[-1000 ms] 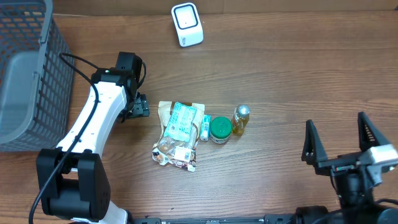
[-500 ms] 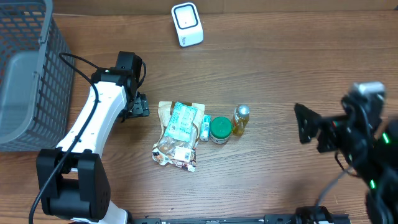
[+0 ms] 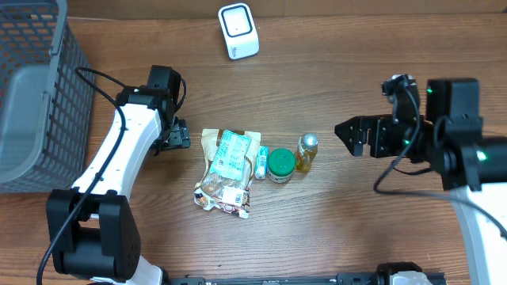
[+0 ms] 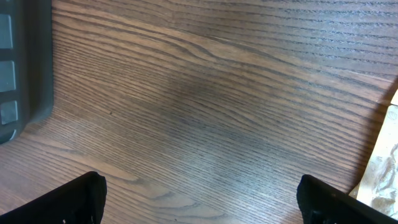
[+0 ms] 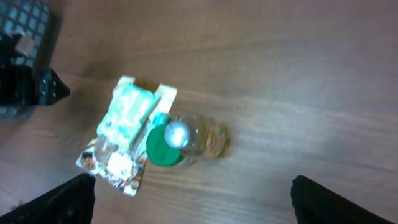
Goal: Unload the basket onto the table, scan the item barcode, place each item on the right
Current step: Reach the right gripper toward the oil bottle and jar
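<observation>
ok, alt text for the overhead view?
A snack packet, green-lidded jar and small yellow bottle sit clustered at centre. The open right fingers are right of the bottle; the open left fingers are left of the packet. A white scanner is at the top edge, a grey basket far left.

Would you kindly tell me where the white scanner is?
In the overhead view, the white scanner lies near the far edge of the table, left of centre, beyond the snack packet and right of the basket.
</observation>
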Controlling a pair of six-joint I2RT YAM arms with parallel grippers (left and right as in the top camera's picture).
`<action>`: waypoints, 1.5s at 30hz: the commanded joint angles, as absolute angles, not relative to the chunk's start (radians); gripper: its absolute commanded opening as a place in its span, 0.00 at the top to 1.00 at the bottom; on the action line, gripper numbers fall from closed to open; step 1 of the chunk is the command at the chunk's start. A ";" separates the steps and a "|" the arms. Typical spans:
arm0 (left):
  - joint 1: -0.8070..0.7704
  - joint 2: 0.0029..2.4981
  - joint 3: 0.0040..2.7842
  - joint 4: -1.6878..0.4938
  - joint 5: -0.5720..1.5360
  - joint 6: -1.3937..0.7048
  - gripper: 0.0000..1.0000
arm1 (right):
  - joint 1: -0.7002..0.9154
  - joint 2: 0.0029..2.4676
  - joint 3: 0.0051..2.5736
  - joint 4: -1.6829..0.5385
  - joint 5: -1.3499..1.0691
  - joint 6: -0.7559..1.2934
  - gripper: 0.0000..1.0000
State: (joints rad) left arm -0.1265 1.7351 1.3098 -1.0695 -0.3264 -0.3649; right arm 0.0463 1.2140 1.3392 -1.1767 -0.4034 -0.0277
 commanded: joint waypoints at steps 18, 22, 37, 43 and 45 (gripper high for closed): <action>-0.125 1.716 1.328 -1.068 -0.340 -0.379 0.01 | 0.171 1.349 1.361 -1.156 -0.401 0.015 0.00; -0.125 1.716 1.328 -1.068 -0.340 -0.378 0.01 | 0.220 1.349 1.361 -1.124 -0.262 0.110 0.00; -0.125 1.716 1.328 -1.068 -0.340 -0.379 0.00 | 0.432 1.430 1.341 -0.983 -0.042 0.267 0.00; -0.125 1.716 1.328 -1.068 -0.340 -0.378 0.00 | 0.439 1.517 1.341 -0.977 -0.046 0.266 0.00; -0.125 1.716 1.328 -1.068 -0.340 -0.378 0.00 | 0.439 1.538 1.341 -0.977 -0.045 0.265 0.00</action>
State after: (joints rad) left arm -0.1265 1.7351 1.3098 -1.0695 -0.3264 -0.3649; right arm 0.4355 1.5169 1.3388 -0.9833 -0.0647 0.2554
